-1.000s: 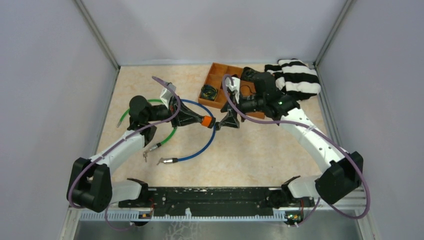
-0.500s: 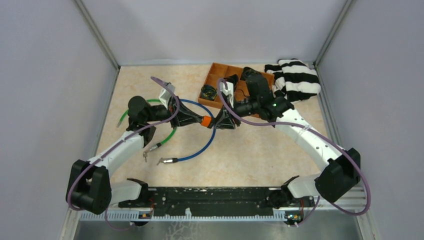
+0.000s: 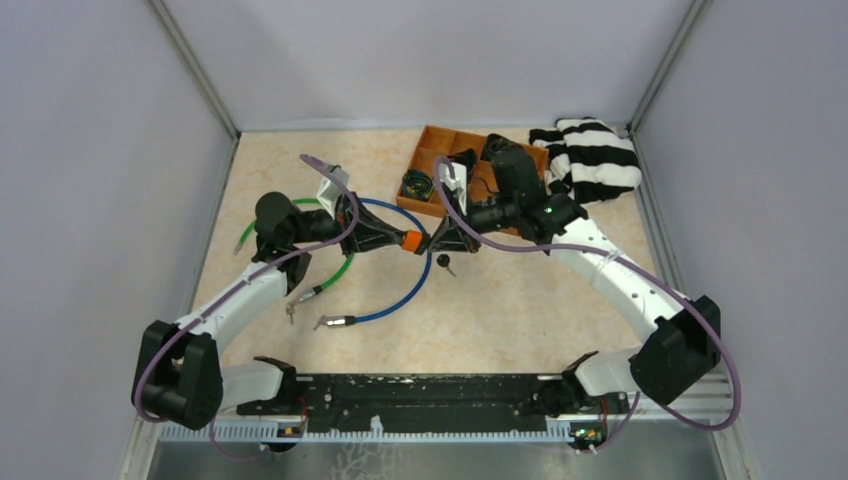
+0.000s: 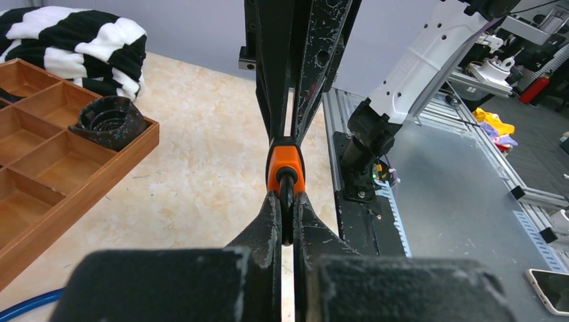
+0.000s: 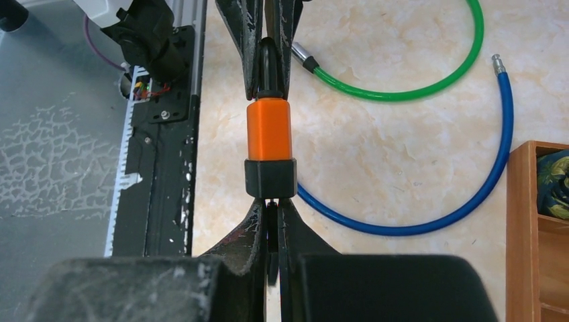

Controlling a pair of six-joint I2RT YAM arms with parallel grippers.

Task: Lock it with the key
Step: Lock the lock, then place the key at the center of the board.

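A small padlock [image 3: 410,241] with an orange body [image 5: 268,130] and a black end [image 5: 270,178] hangs between the two grippers above the table. My left gripper [image 3: 395,238] is shut on its black shackle [image 4: 286,201]. The right gripper [image 3: 432,243] faces it from the other side. It is shut on the thin dark key [image 5: 272,218], which sits at the lock's black end. In the left wrist view the orange body [image 4: 285,164] shows just past my left gripper [image 4: 286,198]. A small dark piece [image 3: 447,263] shows just below the right gripper [image 5: 271,201]; what it is I cannot tell.
A wooden compartment tray [image 3: 430,150] holding a black round item [image 3: 418,184] stands behind the grippers, with a striped cloth [image 3: 595,155] to its right. A green cable [image 3: 340,270] and a blue cable [image 3: 400,300] curve on the table under the left arm.
The right gripper moved left to the lock's black end and shut on the key. A small dark piece now shows below it. The left arm stayed still.
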